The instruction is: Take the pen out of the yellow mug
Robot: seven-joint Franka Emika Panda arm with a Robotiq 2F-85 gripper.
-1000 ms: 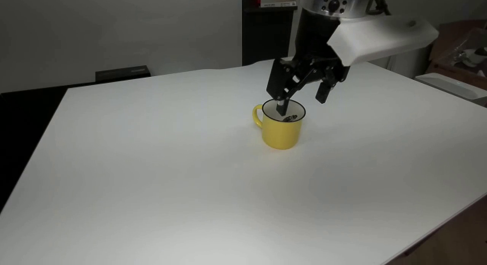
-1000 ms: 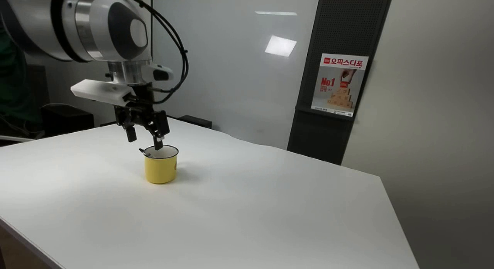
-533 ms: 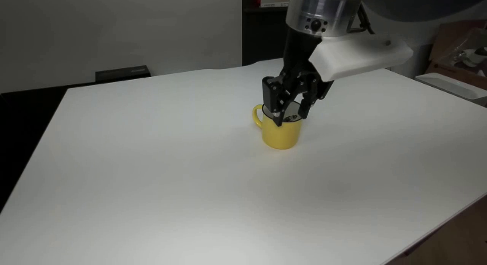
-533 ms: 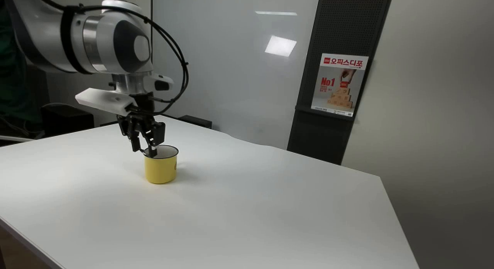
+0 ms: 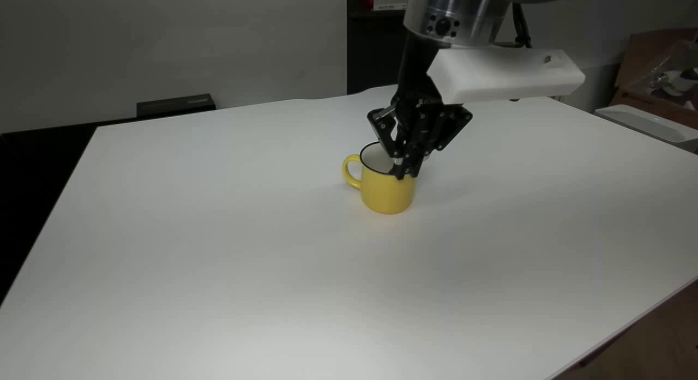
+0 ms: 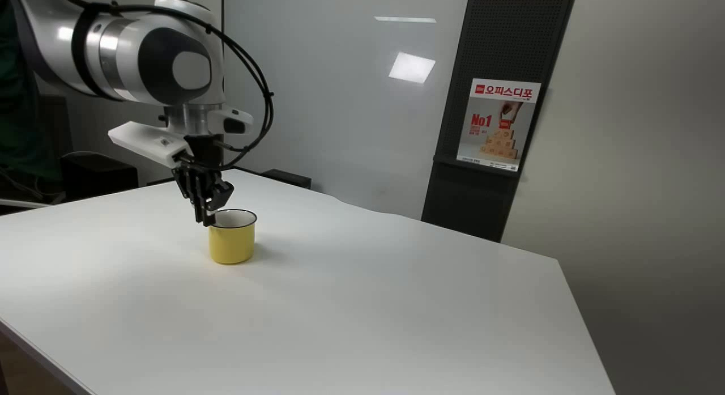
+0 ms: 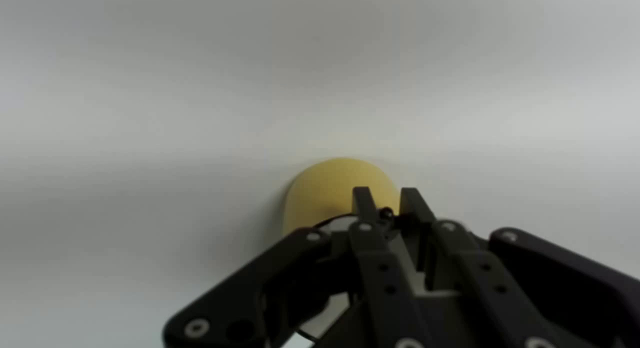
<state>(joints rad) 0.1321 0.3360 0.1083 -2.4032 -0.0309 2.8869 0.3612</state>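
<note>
The yellow mug (image 5: 386,193) stands upright on the table in both exterior views, its loop handle turned away from my gripper (image 5: 407,174). The fingertips are nearly together at the mug's dark rim, on the side opposite the handle. In the wrist view, the dark rounded end of the pen (image 7: 386,213) shows between the narrowed fingers (image 7: 364,200), and my gripper is shut on it at the rim of the mug (image 7: 320,193). The rest of the pen is hidden by the fingers and the mug wall. In the exterior views the pen cannot be made out.
The mug stands on a large white table (image 5: 218,249). A flat black box (image 5: 175,106) lies beyond the far edge, before a pale wall panel (image 6: 340,100). A white tray-like piece (image 5: 649,122) sits past the table's side.
My gripper came down to the mug's rim and its fingers closed on the pen, which leaned visibly in the mug before. The mug has slid a little toward its handle side.
</note>
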